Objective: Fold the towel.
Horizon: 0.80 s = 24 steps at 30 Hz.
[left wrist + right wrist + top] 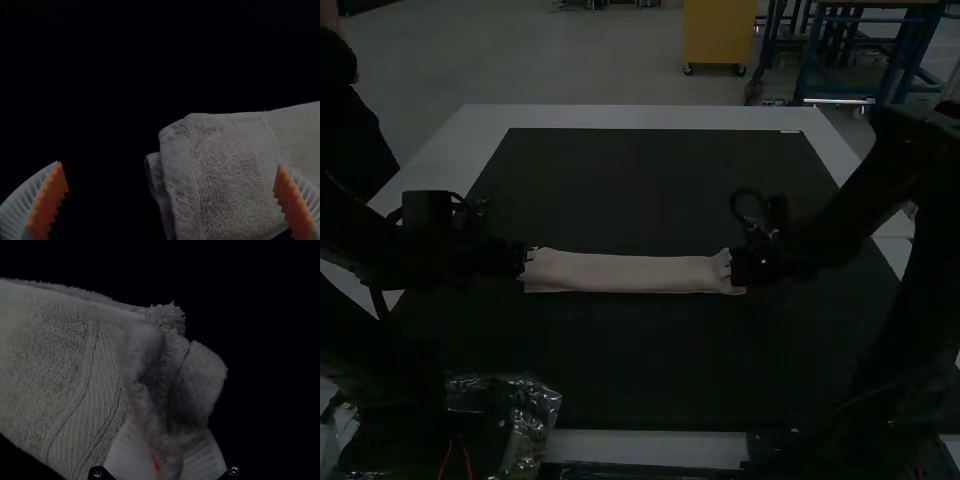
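Cream and fluffy, the towel point(630, 272) lies in a long strip between both sets of jaws. It looks light and floppy, so it may sag. The right gripper point(167, 437) pinches one bunched end. The left gripper point(170, 166) has its jaws wide apart at the other end; all the layers there need grabbing. Dark mat point(640, 190) stretches ahead; a shiny bag point(532, 408) sits behind the left jaws.

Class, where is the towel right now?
In the high view, the towel lies across the dark mat, between the left gripper and the right gripper, which pinches its right end.
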Available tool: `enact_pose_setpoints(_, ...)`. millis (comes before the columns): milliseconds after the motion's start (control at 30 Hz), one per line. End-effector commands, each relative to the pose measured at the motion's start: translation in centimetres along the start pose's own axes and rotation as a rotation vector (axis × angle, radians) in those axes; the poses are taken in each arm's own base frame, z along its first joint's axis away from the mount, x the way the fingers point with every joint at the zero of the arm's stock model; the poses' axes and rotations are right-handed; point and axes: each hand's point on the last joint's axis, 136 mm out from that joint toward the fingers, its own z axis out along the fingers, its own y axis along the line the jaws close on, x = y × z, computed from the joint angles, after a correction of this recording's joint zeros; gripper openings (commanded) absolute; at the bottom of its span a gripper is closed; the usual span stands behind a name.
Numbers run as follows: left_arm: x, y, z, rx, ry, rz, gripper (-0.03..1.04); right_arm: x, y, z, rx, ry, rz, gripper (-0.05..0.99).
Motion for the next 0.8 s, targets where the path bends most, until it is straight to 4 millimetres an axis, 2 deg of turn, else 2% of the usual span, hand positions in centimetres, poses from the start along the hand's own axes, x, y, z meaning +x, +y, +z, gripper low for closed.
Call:
enact_pose_setpoints(0, -1.9, 0.3, -0.2, 0.003, -0.049, -0.015, 0.97, -1.2, -0.6, -0.9, -0.018, -0.033, 0.017, -0.02)
enact_pose_setpoints(167, -2.4, 0.8, -0.2, -0.028, -0.066, -0.005, 0.97, -4.1, -2.5, -3.5, 0.029, -0.117, 0.047, -0.02)
enact_pose_setpoints(267, -3.1, 1.2, -0.2, -0.057, -0.092, 0.013, 0.97, -5.3, -2.7, -4.7, 0.038, -0.136, 0.044, -0.02)
enact_pose_setpoints(367, -3.2, 1.3, -0.2, -0.062, -0.096, 0.013, 0.97, -6.2, -1.7, -5.2, 0.007, -0.141, 0.036, -0.02)
enact_pose_setpoints(533, -2.8, 1.4, -0.2, -0.07, -0.085, 0.008, 0.97, -6.8, 0.9, -4.7, -0.052, -0.133, 0.016, -0.02)
enact_pose_setpoints(767, -2.4, 1.5, -0.2, -0.079, -0.073, 0.004, 0.97, -7.0, 6.3, -3.0, -0.154, -0.096, -0.028, -0.02)
